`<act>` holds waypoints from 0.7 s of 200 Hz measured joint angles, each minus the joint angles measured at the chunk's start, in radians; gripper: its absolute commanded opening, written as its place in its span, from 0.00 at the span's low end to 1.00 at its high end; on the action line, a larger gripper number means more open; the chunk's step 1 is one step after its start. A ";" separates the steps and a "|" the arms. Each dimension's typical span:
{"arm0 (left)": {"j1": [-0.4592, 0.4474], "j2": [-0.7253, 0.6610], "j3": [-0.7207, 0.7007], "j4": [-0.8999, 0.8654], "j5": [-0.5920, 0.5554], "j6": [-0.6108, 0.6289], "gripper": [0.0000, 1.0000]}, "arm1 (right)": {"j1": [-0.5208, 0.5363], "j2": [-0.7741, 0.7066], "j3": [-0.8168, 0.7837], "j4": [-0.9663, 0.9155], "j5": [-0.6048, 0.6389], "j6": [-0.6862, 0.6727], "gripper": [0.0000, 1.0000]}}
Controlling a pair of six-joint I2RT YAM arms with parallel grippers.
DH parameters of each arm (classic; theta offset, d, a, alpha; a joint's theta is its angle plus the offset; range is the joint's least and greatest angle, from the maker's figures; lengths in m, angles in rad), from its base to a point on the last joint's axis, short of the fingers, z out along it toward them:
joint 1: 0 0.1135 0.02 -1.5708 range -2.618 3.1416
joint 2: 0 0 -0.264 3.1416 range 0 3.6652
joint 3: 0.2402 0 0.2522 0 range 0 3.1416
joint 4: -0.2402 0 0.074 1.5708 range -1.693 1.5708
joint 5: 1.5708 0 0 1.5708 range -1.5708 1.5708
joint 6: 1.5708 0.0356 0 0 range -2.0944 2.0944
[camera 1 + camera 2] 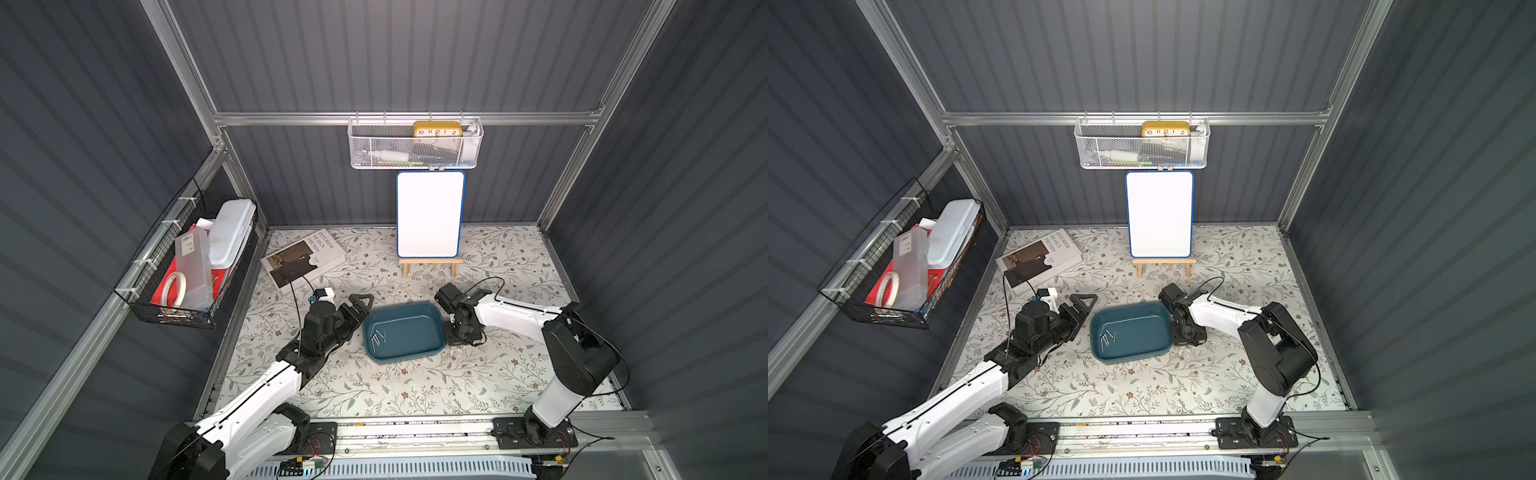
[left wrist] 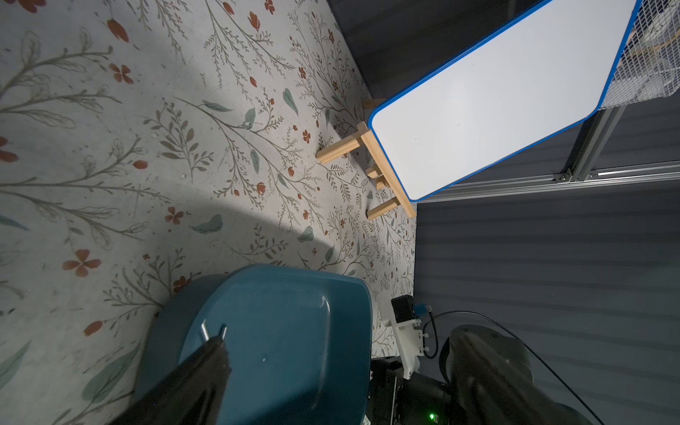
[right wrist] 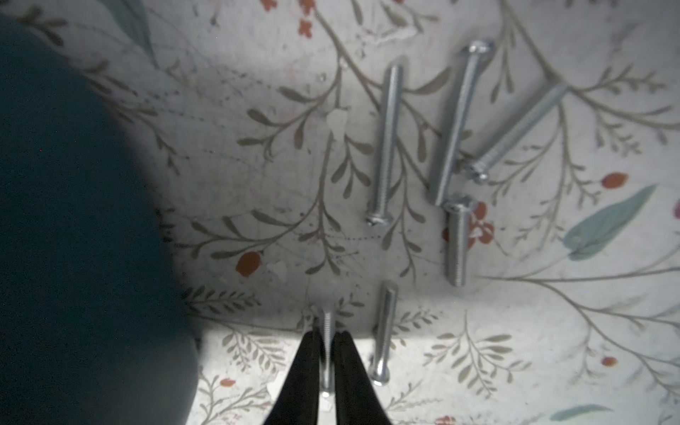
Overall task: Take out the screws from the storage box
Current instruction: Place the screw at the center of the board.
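Several screws [image 1: 379, 338] are lying inside the storage box [image 1: 419, 328]. Loose screws [image 3: 456, 121] are lying on the table [image 1: 415, 386] just outside the box, where the right gripper [image 3: 327, 333] is closely flanking one; I cannot tell whether it is pinching it. The left gripper [image 1: 360, 312] is hanging spread wide beside the box's opposite end.

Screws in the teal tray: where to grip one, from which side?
Mid-shank, jaws across its length, from straight above. The screws lie flat on the floor of the teal tray, bunched near its left-arm-side wall; the rim probably blocks any sideways approach.
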 measured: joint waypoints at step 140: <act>0.000 -0.037 0.014 -0.024 -0.018 -0.010 0.99 | 0.009 -0.362 0.079 -0.106 0.031 -0.053 0.26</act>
